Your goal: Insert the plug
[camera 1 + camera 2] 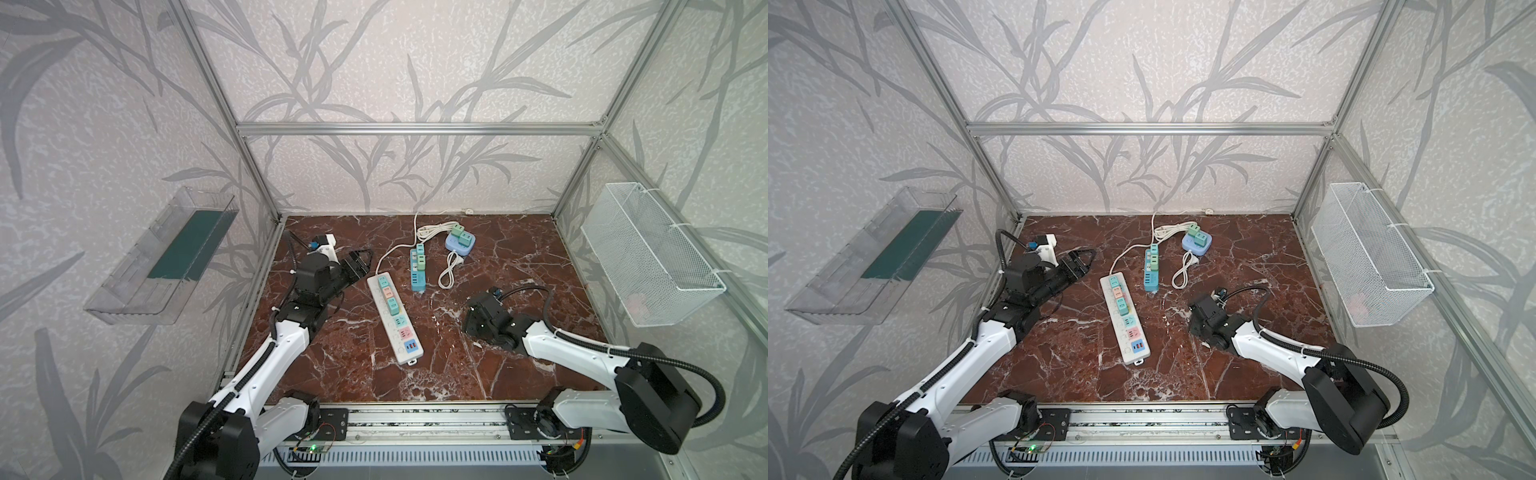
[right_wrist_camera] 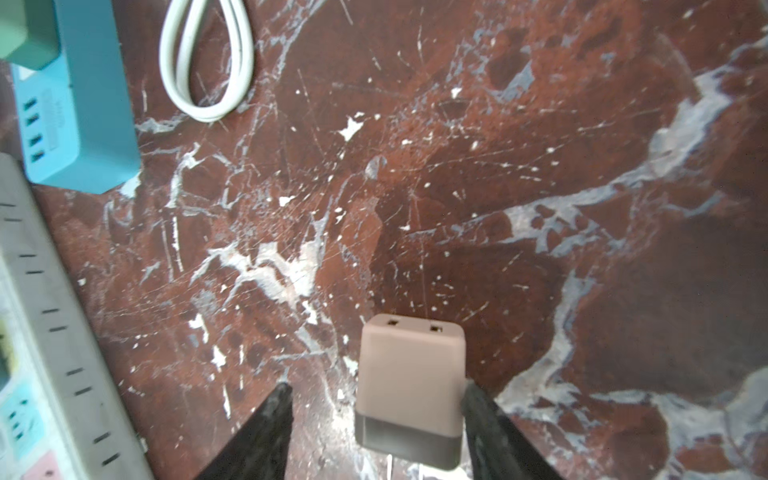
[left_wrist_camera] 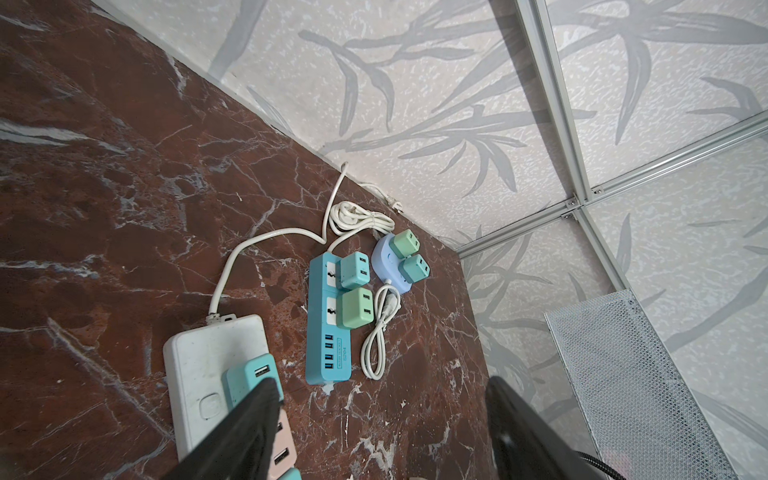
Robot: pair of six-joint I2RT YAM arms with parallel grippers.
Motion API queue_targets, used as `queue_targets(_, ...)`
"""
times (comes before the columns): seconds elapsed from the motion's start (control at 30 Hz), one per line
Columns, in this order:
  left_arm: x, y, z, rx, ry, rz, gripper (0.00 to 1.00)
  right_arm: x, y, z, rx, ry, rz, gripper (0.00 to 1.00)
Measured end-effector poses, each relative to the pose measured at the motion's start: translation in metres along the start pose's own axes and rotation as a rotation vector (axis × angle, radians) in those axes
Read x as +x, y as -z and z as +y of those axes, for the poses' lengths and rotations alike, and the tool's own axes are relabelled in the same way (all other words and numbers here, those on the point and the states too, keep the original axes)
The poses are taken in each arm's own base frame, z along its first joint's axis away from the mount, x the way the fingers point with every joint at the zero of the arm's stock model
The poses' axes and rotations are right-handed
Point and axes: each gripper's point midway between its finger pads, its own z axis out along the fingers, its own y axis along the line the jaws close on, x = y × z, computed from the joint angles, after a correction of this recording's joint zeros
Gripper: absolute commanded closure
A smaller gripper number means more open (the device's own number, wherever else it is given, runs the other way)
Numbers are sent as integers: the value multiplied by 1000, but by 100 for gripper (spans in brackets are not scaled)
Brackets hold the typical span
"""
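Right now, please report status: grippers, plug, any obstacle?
Left gripper open, empty, near white power strip. Right gripper open around beige plug, lying on table. Nothing between plug and strip.

Pale walls (image 1: 374,62) papered with grey leafy branches close three sides, set in an aluminium frame (image 1: 415,128) with posts at the back corners. The floor is a red-brown marble top (image 1: 353,374) veined in white, evenly lit, with a metal rail (image 1: 424,419) along its front edge. A clear tray (image 1: 137,303) with a dark green panel (image 1: 187,245) hangs on the left wall, and a white mesh basket (image 1: 648,249) on the right.
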Motion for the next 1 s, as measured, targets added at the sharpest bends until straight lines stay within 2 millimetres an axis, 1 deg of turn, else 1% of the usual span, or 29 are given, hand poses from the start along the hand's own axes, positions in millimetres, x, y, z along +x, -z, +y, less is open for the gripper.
queue_targets(0.2,1,0,1,-5,-5,3,22,6,4,15,-90,-50,45,35)
queue_targets(0.33,1,0,2,-6,-7,5,22,5,6,20,-119,-64,56,35)
queue_targets(0.4,2,-1,1,-6,-11,8,23,-1,10,20,-136,-71,45,34)
queue_targets(0.47,4,-2,0,-7,-25,18,28,-12,16,17,-148,-69,21,34)
queue_targets(0.57,8,-3,-5,-33,-58,45,29,-26,23,6,-147,-44,-5,34)
queue_targets(0.63,6,-2,-10,-59,-82,48,30,-29,23,-3,-129,-14,6,34)
queue_targets(0.73,-3,1,-13,-104,-94,16,29,-29,22,-18,-89,41,32,34)
queue_targets(0.8,-11,3,-9,-141,-88,-11,26,-28,23,-23,-76,90,35,34)
queue_targets(0.9,-17,4,-7,-174,-70,-9,20,-33,29,-23,-101,111,16,39)
queue_targets(0.97,-21,-1,-11,-172,-65,0,13,-39,31,-23,-131,94,3,40)
queue_targets(1.0,-22,-5,-13,-171,-63,6,4,-43,30,-26,-140,81,-4,40)
